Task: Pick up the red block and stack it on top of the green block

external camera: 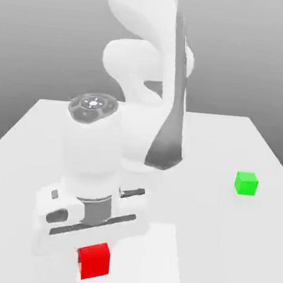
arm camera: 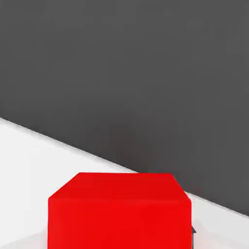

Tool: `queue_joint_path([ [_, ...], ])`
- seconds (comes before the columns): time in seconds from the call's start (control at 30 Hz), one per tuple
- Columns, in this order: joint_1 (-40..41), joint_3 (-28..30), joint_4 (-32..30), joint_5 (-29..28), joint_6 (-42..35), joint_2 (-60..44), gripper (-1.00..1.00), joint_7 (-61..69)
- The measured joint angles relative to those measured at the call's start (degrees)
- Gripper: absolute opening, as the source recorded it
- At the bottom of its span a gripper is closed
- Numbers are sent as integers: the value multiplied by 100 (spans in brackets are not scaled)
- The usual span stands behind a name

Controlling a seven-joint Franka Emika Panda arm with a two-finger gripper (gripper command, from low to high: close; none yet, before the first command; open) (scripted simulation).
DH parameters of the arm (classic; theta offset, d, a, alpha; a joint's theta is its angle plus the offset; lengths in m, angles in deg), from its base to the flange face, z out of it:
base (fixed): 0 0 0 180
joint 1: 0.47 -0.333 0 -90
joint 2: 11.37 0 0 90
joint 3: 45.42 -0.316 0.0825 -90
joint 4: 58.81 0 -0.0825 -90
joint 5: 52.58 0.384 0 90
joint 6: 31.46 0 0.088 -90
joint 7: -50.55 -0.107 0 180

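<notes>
Exterior view, red block (external camera: 93,260) upright below gripper (external camera: 90,239), finger state unclear, green block (external camera: 246,183) well apart.

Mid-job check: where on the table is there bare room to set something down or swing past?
Bare table lies between the red block and the green block, and behind the green block toward the far edge. The exterior view's left strip is also bare. It is crowded around the red block, where the arm's hand hangs low.

White tabletop (external camera: 220,235), matte, evenly lit, soft shadows only. Behind it plain grey backdrop (external camera: 260,51), lighter near top, darker toward table's far edge. In hand view, dark grey surface (arm camera: 126,73) fills most of frame above white tabletop strip (arm camera: 29,146).
</notes>
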Motion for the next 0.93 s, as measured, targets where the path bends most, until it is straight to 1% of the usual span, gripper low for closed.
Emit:
queue_joint_path([
  [0.17,-725,-910,-603,129,-14,595,-100,398],
  [0.2,-1015,-1118,-740,171,-12,732,-100,498],
  [0.27,-1862,-1560,-1051,295,-25,1065,-100,762],
  [0.33,-2752,-1833,-1371,394,-42,1420,-100,1015],
  [0.43,-3301,-2198,-1802,434,-38,1885,-100,1273],
  [0.57,-4204,-2876,-2361,439,-29,2491,-100,1570],
  [0.63,-4305,-3060,-2460,312,214,2357,-100,1538],
  [0.7,-4259,-3121,-2477,60,575,2007,-100,1378],
  [0.77,-4163,-3139,-2474,-323,966,1597,-100,1116],
  [0.83,-4100,-3031,-2463,-884,1358,1166,-100,728],
  [0.87,-4087,-2992,-2459,-1077,1473,1038,100,594],
  [0.93,-4086,-2992,-2459,-1077,1473,1038,100,594],
])
